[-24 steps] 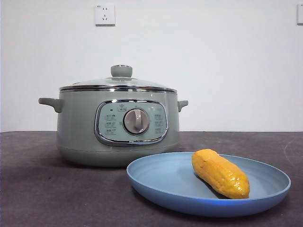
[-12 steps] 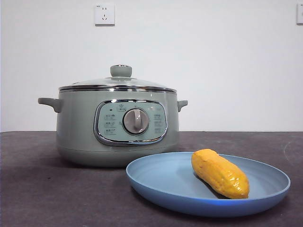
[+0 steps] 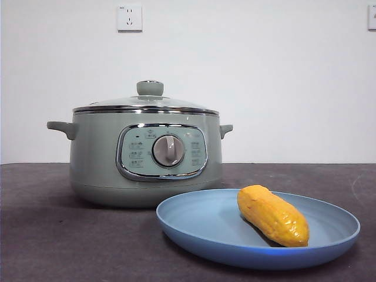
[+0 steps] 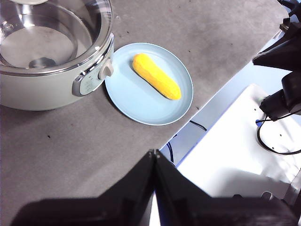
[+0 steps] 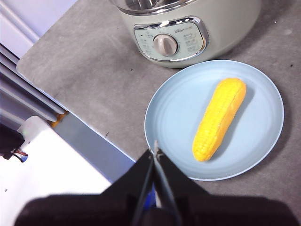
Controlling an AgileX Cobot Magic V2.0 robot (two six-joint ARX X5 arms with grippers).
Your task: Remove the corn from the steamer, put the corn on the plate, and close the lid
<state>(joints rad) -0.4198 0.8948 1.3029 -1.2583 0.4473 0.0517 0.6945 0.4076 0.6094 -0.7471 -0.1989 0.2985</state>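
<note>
The corn (image 3: 273,215) lies on its side inside the light blue plate (image 3: 205,226), resting slantwise on the plate's floor and off-centre, on the half farther from the steamer's front panel. The plate sits on the dark grey table (image 3: 53,235) just in front of the sage-green steamer (image 3: 94,158), its rim close to the pot's base below the chrome-framed panel with the silver dial (image 3: 168,150). The glass lid (image 3: 147,103) is seated on the steamer, chrome rim level on the pot's edge and the pale green knob (image 3: 150,88) upright at the centre. Behind the steamer, a white wall socket (image 3: 130,17) is fixed to the wall. Neither arm appears in the front view. The left gripper (image 4: 153,153) hangs high above the table's edge, well away from the plate, its two black jaws pressed together to a point with nothing between them. The right gripper (image 5: 155,150) hovers well clear of the plate, on the side away from the steamer, its jaws likewise closed and empty.
</note>
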